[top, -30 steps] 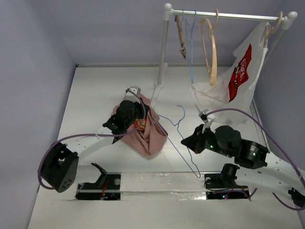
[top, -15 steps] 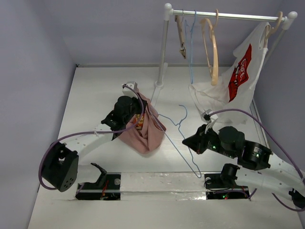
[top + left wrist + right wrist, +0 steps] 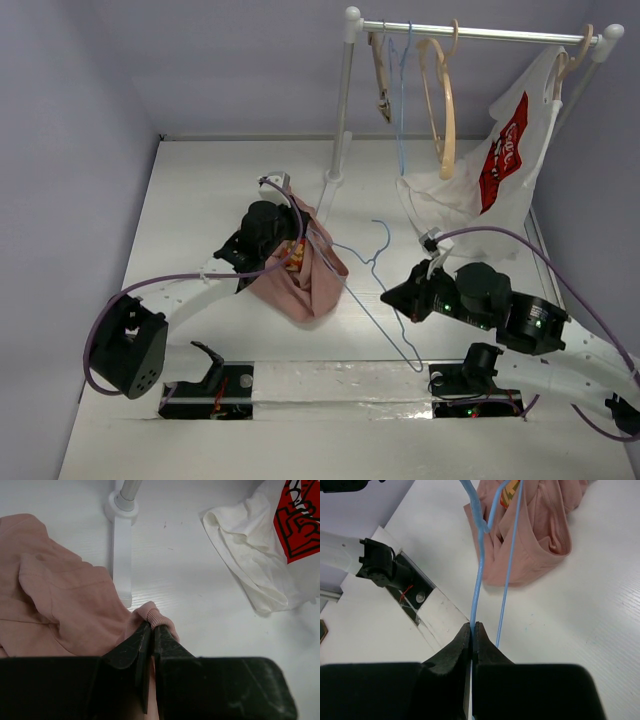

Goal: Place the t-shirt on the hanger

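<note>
The dusty-pink t-shirt [image 3: 310, 275] sat bunched and partly lifted on the white table [image 3: 200, 180], not yet on the light-blue wire hanger [image 3: 475, 600]. One end of the hanger appeared to reach into the cloth, and seating both shoulders looked left to do. The left gripper [image 3: 151, 626] pinched tight on the shirt's ribbed edge; the right gripper [image 3: 474, 626] clamped the hanger's wire. Behind stood the clothes rack [image 3: 480, 33], its foot just beside the t-shirt, carrying a white shirt [image 3: 510, 150] and wooden hangers [image 3: 445, 100].

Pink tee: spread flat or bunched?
Bunched: the t-shirt sits crumpled in folds, its ribbed edge pinched in the left gripper.
</note>
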